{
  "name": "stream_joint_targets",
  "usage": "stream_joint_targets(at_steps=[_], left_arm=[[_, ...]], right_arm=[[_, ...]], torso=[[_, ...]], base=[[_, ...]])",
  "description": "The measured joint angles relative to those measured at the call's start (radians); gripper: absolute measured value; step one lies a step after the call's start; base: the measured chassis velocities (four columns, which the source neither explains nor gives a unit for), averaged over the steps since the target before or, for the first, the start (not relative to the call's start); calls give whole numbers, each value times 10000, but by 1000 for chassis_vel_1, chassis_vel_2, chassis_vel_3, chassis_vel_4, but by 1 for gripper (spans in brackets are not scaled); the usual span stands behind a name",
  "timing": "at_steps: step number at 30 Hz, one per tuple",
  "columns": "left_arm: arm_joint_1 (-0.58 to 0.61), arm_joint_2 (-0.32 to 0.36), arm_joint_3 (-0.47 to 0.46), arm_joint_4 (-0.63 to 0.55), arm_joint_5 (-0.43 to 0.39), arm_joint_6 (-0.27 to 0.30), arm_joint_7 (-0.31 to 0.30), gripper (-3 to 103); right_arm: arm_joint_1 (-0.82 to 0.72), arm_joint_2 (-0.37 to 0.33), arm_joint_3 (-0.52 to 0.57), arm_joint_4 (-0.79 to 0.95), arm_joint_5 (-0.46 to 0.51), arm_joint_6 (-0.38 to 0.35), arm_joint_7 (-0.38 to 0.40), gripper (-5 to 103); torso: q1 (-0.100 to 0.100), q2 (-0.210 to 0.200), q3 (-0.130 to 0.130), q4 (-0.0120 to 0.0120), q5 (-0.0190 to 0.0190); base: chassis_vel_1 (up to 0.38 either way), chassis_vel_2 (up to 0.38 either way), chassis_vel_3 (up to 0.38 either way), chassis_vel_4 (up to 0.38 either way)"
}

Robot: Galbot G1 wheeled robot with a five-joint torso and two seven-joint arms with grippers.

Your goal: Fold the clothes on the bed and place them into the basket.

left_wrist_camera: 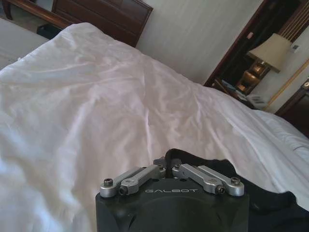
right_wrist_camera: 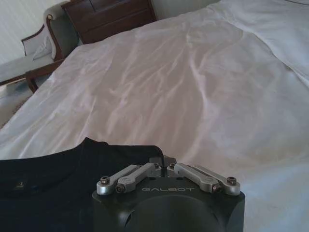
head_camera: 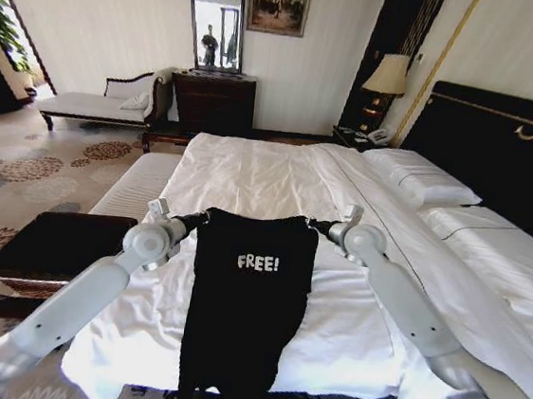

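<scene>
The black T-shirt (head_camera: 248,302) with white "FREE!" lettering hangs spread between the two grippers over the foot of the bed (head_camera: 259,175). Each top corner is pinched by a gripper. My left gripper (head_camera: 194,219) is shut on the shirt's left shoulder, and my right gripper (head_camera: 322,227) is shut on the right shoulder. In the left wrist view the left gripper (left_wrist_camera: 166,167) has its fingers closed on black cloth (left_wrist_camera: 263,195). The right wrist view shows the right gripper (right_wrist_camera: 163,162) closed on the shirt's outer shoulder. The basket (head_camera: 60,243) with its flat black top stands on the floor to the left of the bed.
A long pale bench (head_camera: 134,186) runs along the bed's left side behind the basket. Pillows (head_camera: 421,178) lie by the black headboard (head_camera: 501,148) on the right. A chaise longue (head_camera: 100,104), a dark dresser (head_camera: 213,101) and a bedside lamp (head_camera: 387,76) line the far wall.
</scene>
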State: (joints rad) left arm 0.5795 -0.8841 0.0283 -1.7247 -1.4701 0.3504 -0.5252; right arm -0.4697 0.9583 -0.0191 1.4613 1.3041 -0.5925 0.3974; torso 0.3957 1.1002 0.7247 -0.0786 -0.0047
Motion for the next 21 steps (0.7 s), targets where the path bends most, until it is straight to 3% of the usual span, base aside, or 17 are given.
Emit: stream_joint_targets(at_steps=[1, 4, 7, 9, 10, 12, 17, 21], left_arm=[[0, 0, 0, 0, 0, 0, 0, 0], [-1265, -1089, 814, 2235, 991, -59, 604, 0], [-1680, -1367, 1025, 2894, 1137, -63, 776, 0], [-2380, -1825, 1388, 4208, 1383, -74, 1023, 0], [-2380, -1825, 1388, 4208, 1383, -74, 1023, 0], [-2836, -2100, 1684, 5155, 1661, -92, 1193, 0], [-3274, -2471, 1830, 6305, 2057, -167, 1546, 0], [-3938, -3178, 1830, 7963, 2701, -303, 2119, 0]], right_arm=[[0, 0, 0, 0, 0, 0, 0, 0], [768, 1048, -653, -1894, -1047, 444, -519, 0], [1104, 1548, -862, -2618, -1496, 641, -715, 0], [1783, 2511, -1141, -3980, -2146, 946, -985, 0], [1783, 2511, -1141, -3980, -2146, 946, -985, 0], [2289, 3159, -1212, -4883, -2432, 1068, -1001, 0], [2756, 3655, -1144, -5792, -2720, 1190, -903, 0], [3037, 3988, -924, -7090, -3312, 1609, -1123, 0]], torso=[[0, 0, 0, 0, 0], [4, -1, 2, -6, 0], [5, -1, 2, -7, -1], [4, -1, 2, -3, 3], [4, -1, 2, -3, 3], [5, -2, 2, 6, 0], [3, -1, 1, 5, -3], [0, 0, 0, -4, 2]], base=[[0, 0, 0, 0], [0, 0, 0, 0], [0, 0, 0, 0], [0, 0, 0, 0], [0, 0, 0, 0], [0, 0, 0, 0], [0, 0, 0, 0], [0, 0, 0, 0]])
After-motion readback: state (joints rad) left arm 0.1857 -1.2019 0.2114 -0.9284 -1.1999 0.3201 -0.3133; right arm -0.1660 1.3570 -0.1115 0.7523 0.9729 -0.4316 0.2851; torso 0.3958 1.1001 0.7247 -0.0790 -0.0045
